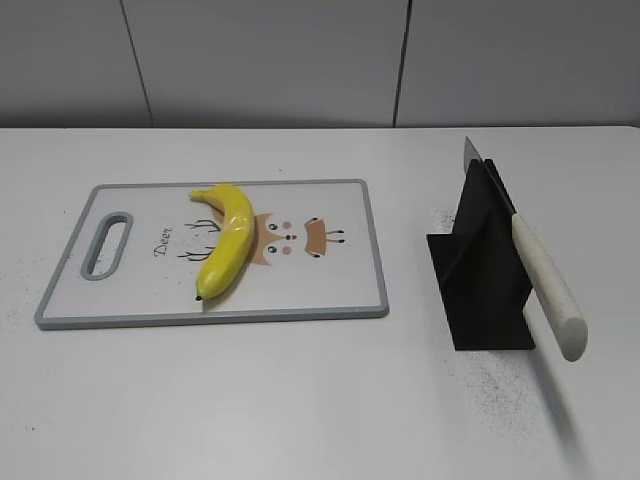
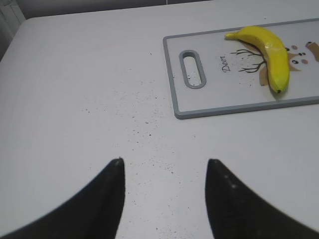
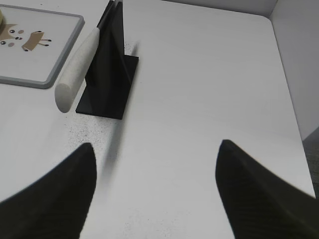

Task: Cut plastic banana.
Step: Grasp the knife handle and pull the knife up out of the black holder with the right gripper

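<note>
The left pincer (image 2: 164, 199) hung released above bare tabletop (image 2: 89, 74), its fingers spread and grasping nothing. The right pincer (image 3: 154, 194) was likewise spread wide and empty, near the black knife stand (image 3: 109, 74). A knife (image 1: 535, 270) rested in that stand, pale handle pointing toward the near side; its blade seemed slotted in, though mostly hidden. Left of it, the plastic banana (image 1: 228, 238) lay on the cutting board (image 1: 330, 290), over its deer drawing.
</note>
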Motion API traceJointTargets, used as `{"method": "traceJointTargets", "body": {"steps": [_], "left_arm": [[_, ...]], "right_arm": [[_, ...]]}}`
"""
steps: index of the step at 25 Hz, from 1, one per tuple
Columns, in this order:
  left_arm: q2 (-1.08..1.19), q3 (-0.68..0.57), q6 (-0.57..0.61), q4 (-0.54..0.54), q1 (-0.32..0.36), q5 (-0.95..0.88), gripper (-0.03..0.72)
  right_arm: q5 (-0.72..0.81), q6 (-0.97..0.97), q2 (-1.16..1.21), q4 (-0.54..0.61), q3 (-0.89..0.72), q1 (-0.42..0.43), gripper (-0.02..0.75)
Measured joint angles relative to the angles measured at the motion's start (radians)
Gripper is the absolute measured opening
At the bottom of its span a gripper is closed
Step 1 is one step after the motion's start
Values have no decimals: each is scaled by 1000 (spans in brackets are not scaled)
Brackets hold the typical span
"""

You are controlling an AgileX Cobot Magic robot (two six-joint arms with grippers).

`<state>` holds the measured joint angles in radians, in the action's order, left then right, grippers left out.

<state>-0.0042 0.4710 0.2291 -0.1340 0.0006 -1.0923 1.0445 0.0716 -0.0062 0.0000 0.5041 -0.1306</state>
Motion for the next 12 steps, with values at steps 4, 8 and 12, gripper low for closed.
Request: {"method": "traceJointTargets", "body": {"steps": [4, 8, 12], "left_arm": [[0, 0, 0, 0, 0, 0, 488], [0, 0, 0, 0, 0, 0, 488], [0, 0, 0, 0, 0, 0, 488]], "right_arm": [[0, 0, 0, 0, 0, 0, 563], [0, 0, 0, 0, 0, 0, 563], [0, 0, 0, 0, 0, 0, 563]]}}
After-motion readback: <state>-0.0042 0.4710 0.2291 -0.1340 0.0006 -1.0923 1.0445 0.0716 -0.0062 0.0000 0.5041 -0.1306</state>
